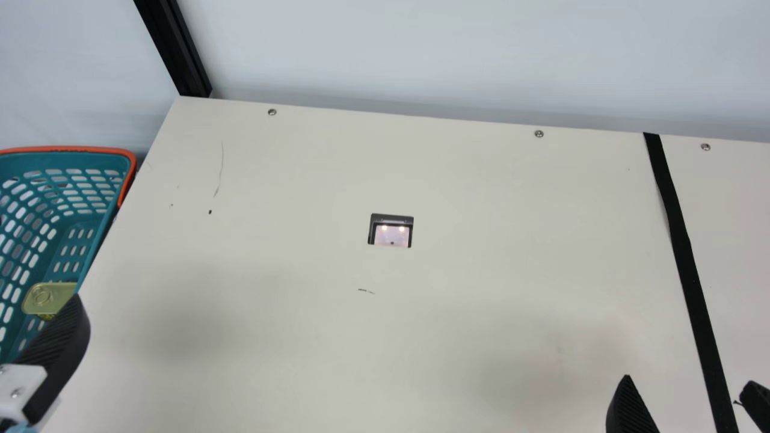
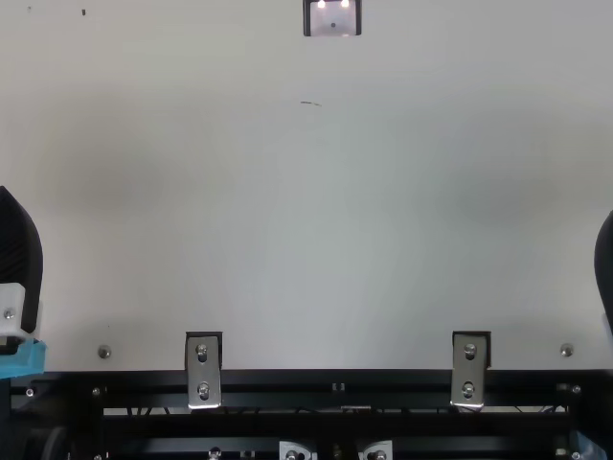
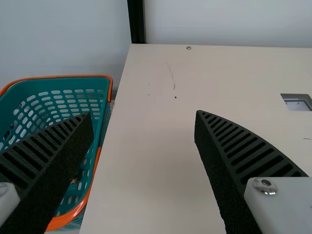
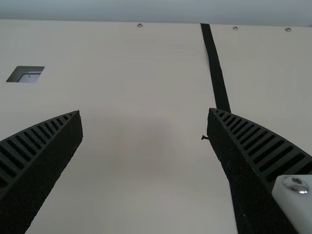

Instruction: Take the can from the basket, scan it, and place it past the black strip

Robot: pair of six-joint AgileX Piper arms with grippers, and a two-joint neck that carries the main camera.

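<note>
My left gripper is at the main view's lower left, beside the teal basket with its orange rim. Inside that basket lies a yellow-green can, partly hidden by the basket wall and the finger. In the left wrist view the left gripper stands open, nothing between its fingers. My right gripper, at the lower right, has its fingers apart near the black strip. The right wrist view shows the right gripper open and holding nothing. A scanner window is set into the table.
The cream table stretches between the basket and the strip, with small screws along its far edge. A black post rises at the far left corner. Metal brackets sit on the black frame at the near edge.
</note>
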